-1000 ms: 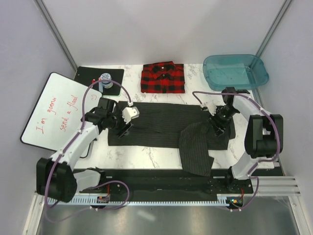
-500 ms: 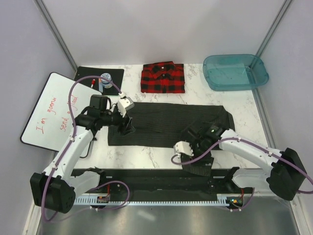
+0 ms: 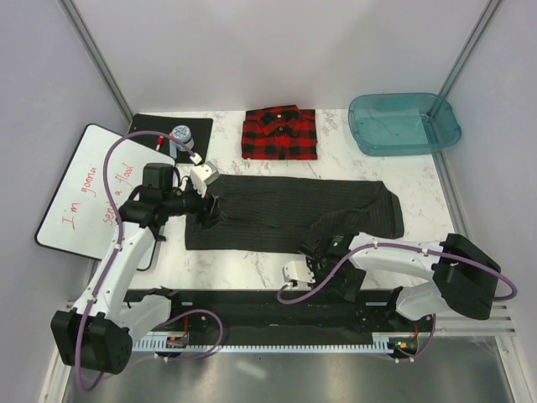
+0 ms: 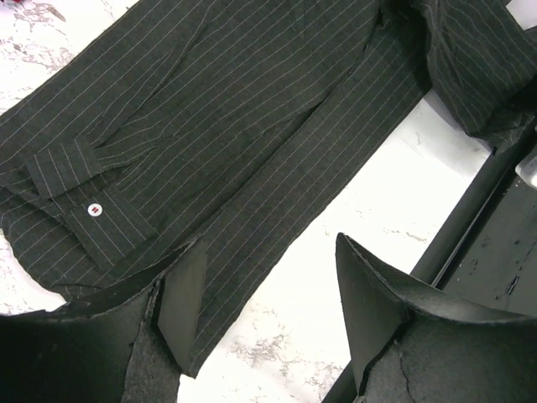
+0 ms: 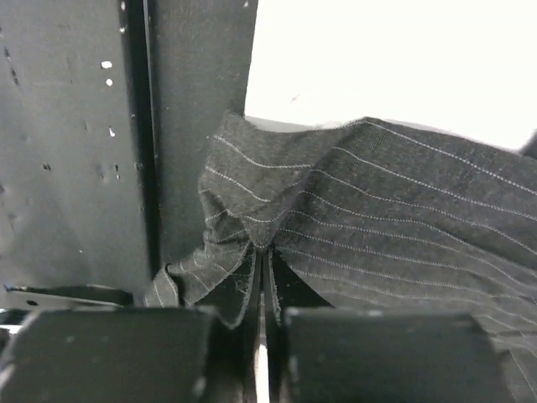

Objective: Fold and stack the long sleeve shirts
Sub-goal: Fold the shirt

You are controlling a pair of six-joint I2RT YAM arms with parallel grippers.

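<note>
left hand [image 4: 264, 248] released | right hand [image 5: 260, 290] pinching pinstripe shirt [image 3: 277, 210] edge | pinch half hidden by folds

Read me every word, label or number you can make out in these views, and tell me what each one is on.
"I'm gonna": red handwriting, first line on the white dry-erase board.
"... a flood": second line there, as best I can read it; its first word is partly covered.
Small round blue-topped container: any label is too small to read.
Dark pinstriped shirt: no lettering.

White marble-patterned tabletop [image 3: 252, 260] between plain pale walls [image 3: 277, 50] (grey metal posts [image 3: 96, 54] at the corners), even light
</note>
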